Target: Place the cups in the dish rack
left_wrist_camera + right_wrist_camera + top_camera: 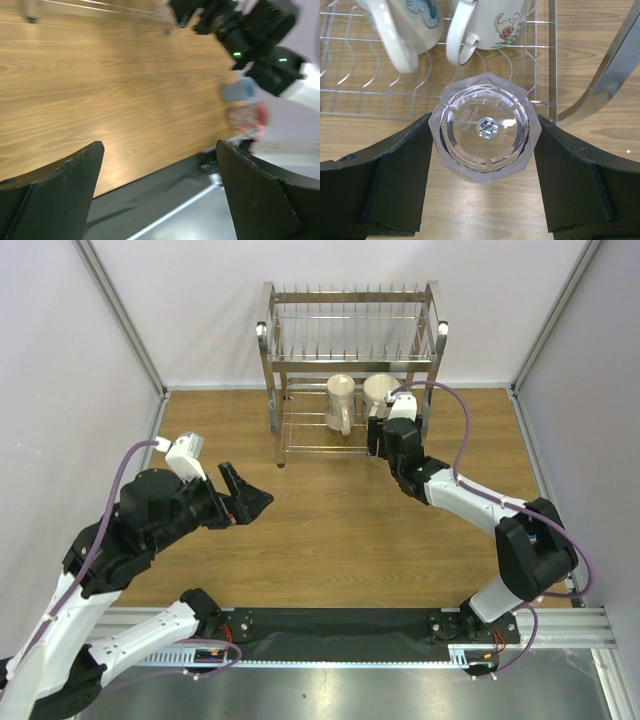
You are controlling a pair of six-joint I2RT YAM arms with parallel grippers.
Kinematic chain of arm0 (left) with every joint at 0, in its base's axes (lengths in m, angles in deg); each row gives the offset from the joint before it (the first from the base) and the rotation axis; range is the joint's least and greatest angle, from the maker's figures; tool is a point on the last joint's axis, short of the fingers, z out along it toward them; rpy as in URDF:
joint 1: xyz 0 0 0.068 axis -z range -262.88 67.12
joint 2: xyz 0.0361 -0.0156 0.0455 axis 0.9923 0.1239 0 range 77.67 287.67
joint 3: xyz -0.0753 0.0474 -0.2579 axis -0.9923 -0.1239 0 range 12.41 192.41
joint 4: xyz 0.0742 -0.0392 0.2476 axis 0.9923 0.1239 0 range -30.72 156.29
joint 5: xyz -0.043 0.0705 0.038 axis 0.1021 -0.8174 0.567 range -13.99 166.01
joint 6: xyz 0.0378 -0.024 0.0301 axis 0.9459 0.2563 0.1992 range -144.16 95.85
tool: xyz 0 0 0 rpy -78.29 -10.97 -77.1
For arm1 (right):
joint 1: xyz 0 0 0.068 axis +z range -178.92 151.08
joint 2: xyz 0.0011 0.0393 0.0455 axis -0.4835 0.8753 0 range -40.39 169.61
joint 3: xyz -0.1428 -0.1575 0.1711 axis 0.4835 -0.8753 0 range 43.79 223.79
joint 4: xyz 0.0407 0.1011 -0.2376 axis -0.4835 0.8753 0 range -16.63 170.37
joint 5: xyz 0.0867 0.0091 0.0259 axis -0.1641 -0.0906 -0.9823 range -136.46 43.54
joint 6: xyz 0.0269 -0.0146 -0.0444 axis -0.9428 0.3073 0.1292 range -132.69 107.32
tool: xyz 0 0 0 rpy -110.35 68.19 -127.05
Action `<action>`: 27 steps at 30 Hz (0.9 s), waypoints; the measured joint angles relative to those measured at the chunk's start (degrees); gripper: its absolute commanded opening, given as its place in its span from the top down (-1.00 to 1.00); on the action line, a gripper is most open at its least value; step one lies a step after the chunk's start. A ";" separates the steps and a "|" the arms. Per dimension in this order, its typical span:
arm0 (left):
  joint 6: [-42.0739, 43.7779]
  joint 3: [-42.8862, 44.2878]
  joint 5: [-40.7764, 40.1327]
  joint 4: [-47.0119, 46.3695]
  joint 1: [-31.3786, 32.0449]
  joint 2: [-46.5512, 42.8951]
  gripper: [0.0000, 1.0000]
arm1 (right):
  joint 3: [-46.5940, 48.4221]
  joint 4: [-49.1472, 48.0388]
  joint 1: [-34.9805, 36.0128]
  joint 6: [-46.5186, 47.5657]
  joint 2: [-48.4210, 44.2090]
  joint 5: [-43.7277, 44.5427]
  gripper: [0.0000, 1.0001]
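One tumbler (pixel 485 127) between right fingers (pixel 395 175)

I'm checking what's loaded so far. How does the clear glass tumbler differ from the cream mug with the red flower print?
The clear glass tumbler is see-through and faceted; the flower-print cream mug is opaque. The tumbler has no handle; the mug has a loop handle. The tumbler is held by the right gripper at the edge of the dish rack; the mug rests on its lower tier. Both are cups.

Blue cup (pixel 239 91) and pink mug (pixel 247 116) appear blurred.
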 measured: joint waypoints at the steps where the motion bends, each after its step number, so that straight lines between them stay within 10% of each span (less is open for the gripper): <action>1: 1.14 1.22 -0.74 1.81 -0.02 1.09 -1.00 | 0.00 -0.59 -0.07 0.48 0.66 0.31 1.00; 27: 12.66 0.76 -9.86 9.22 -0.07 4.68 -0.99 | 7.98 -7.15 -4.13 5.90 13.18 4.52 1.00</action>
